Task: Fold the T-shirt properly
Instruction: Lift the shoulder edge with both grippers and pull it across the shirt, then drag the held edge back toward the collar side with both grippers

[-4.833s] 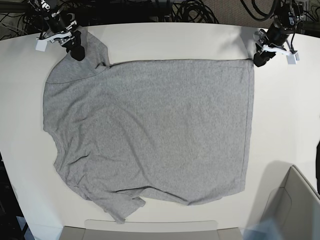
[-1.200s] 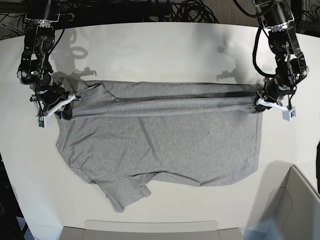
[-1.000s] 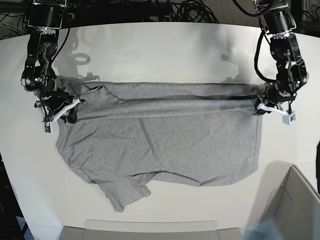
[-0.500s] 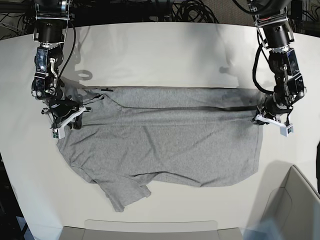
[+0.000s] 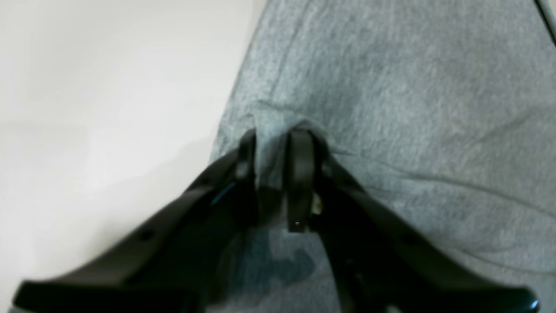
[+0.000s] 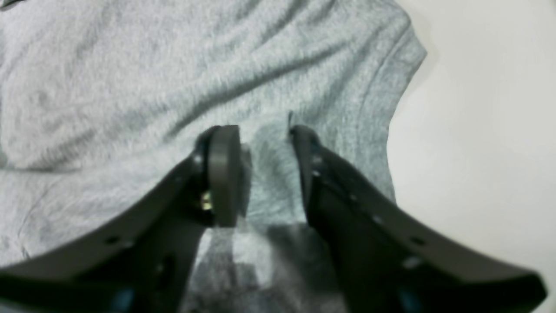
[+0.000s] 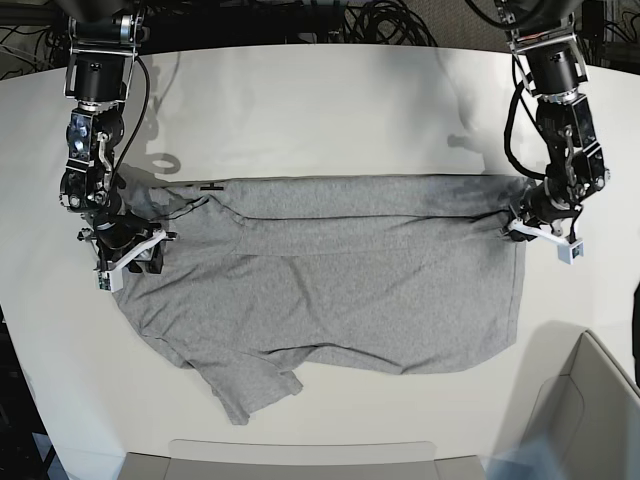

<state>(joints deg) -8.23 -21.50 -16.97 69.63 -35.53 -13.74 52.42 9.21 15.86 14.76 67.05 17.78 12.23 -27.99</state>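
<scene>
T-shirt (image 7: 330, 280) lies spread on the white table (image 7: 330, 100), plain side up, far edge doubled over toward the near side as a band across the top. Left gripper (image 5: 276, 143) has its fingers narrow and pinching a small tuck of grey fabric at the hem-side corner of that band, right by the cloth edge; in the base view it sits low at the shirt's right end (image 7: 522, 228). Right gripper (image 6: 260, 139) is on the sleeve end, but its fingers stand a bit apart with cloth lying between them; I can't tell if it's truly clamped or just loosely resting on the fabric. Judgement: first fold is about a third across, already laid down. To do it well, release both corners, then back both grippers off at matched pace and height so the fold line stays straight and parallel to the far edge. The sleeve near the front edge (image 7: 250, 385) is crumpled and will need tucking later. Risk: right-side slip skews the fold.
</scene>
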